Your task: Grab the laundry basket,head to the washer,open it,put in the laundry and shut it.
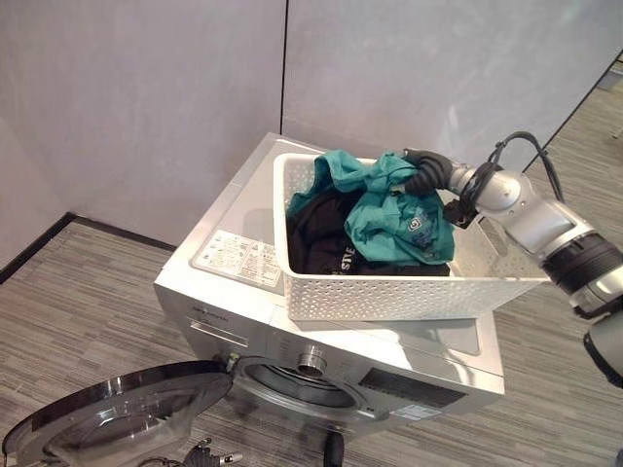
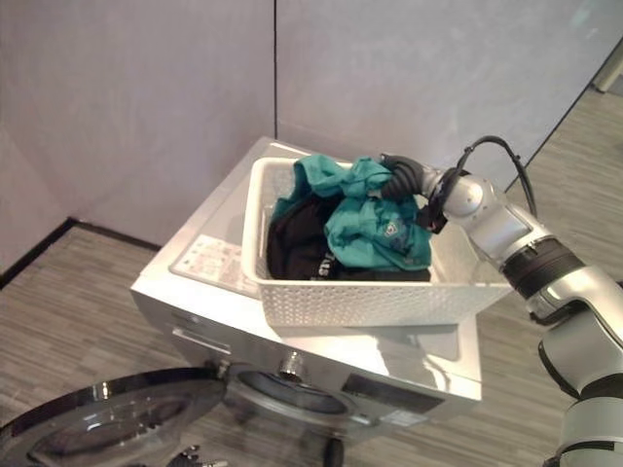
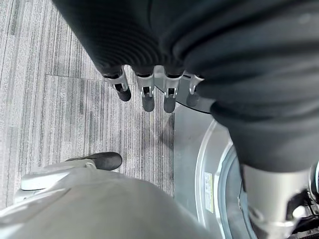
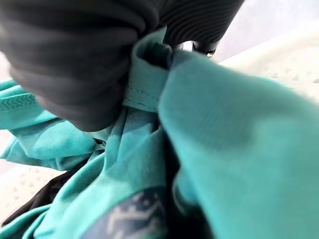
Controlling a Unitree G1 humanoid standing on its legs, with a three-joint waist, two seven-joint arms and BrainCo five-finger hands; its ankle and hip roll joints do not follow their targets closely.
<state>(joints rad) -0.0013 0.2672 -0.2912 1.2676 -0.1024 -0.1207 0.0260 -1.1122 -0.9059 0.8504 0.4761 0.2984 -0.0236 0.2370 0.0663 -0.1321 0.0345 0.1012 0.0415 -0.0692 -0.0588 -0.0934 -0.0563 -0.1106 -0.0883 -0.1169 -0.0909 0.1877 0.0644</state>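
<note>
A white perforated laundry basket (image 1: pixel 389 294) stands on top of the silver washer (image 1: pixel 224 219). Inside it lie a teal garment (image 1: pixel 399 219) and, beneath that, a black garment (image 1: pixel 316 238). My right hand (image 1: pixel 426 173) reaches into the basket from the right, and its fingers are buried in the bunched top of the teal garment (image 4: pixel 224 139), which is pulled up against the hand (image 4: pixel 75 59). The washer's round door (image 1: pixel 112 418) hangs open at the lower left, and the drum opening (image 1: pixel 302 387) shows below the control knob. My left hand (image 3: pixel 147 94) hangs low over the floor, fingers straight and holding nothing.
A pale wall (image 1: pixel 146 97) stands right behind the washer. Striped grey floor (image 1: pixel 68 292) spreads to the left and right of the machine. The open door juts out over the floor in front of the washer.
</note>
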